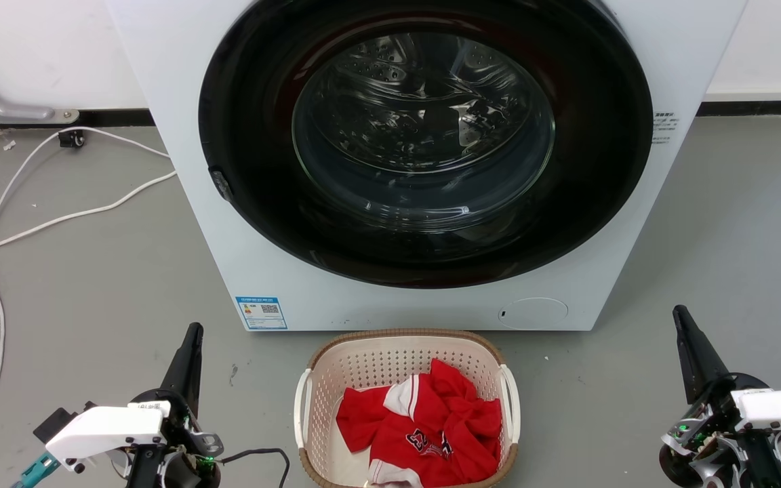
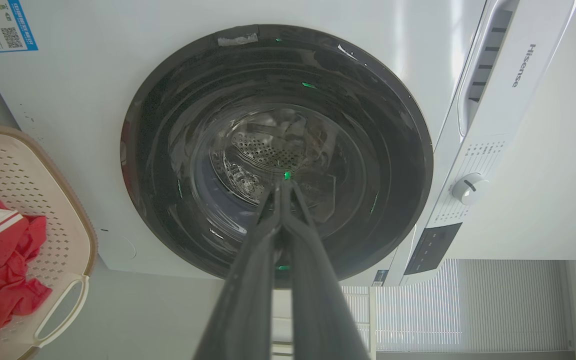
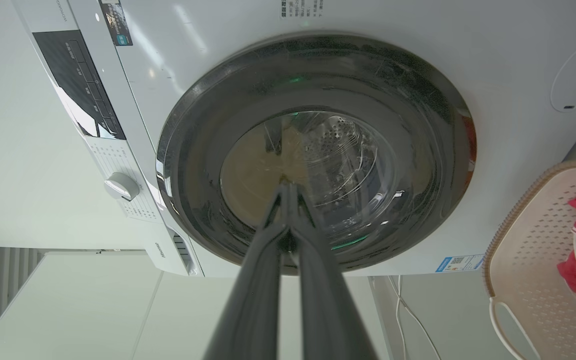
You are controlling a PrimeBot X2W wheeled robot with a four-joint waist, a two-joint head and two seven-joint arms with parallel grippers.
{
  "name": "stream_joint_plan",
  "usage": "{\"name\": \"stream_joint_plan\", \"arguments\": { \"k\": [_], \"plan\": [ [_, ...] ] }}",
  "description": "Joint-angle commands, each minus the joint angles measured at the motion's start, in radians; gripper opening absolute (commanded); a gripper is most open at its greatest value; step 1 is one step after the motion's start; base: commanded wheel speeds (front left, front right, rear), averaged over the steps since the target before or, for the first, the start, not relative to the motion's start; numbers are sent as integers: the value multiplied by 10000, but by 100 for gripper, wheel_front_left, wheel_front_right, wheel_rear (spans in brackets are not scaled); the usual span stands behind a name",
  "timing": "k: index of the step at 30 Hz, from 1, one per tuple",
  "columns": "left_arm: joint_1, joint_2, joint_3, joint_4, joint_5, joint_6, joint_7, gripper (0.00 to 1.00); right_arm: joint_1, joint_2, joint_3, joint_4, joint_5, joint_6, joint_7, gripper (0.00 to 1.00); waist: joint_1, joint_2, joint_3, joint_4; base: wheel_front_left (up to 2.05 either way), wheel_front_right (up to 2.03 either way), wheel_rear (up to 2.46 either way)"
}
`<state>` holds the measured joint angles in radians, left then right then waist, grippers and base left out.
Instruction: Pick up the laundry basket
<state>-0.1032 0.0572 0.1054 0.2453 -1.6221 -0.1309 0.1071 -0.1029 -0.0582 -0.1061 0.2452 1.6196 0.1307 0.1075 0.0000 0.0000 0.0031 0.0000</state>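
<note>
Laundry basket [image 1: 370, 364] sits on the floor [image 1: 92, 305] just before the washing machine [image 1: 180, 102], red clothing [image 1: 431, 427] inside. Left gripper [image 1: 194, 332] and right gripper [image 1: 681, 313] flank it, well apart, each with fingers pressed together, likely staged to reach its white handles [image 1: 301, 403].

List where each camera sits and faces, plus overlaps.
Head view: on the head, facing down-forward at white front-loading washing machine and cream perforated plastic laundry basket; left gripper, right gripper at lower corners.
Left wrist view: on left wrist, along its shut fingers at machine's door; basket at left edge.
Right wrist view: mirrored; shut fingers, same door, basket at right edge.
Shared: machine, basket in all.
</note>
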Motion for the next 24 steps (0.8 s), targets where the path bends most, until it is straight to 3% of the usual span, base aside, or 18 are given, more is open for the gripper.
{"name": "stream_joint_plan", "arguments": {
  "k": [1,6,7,24],
  "plan": [
    [-99,-12,29,16,42,-18,29,0,-104,39,-17,12,-21,0,44,0,0,0,0,0,0,0,0],
    [-101,-15,35,16,52,-18,37,0,-104,43,-23,12,-29,0,50,0,0,0,0,0,0,0,0],
    [0,-6,8,0,0,0,2,100,-1,4,-6,0,-2,0,4,100,0,0,0,0,0,0,0],
    [558,-68,-287,-56,387,2,-669,100,534,34,346,101,-707,0,-674,100,0,0,-12,0,0,0,0]
  ]
}}
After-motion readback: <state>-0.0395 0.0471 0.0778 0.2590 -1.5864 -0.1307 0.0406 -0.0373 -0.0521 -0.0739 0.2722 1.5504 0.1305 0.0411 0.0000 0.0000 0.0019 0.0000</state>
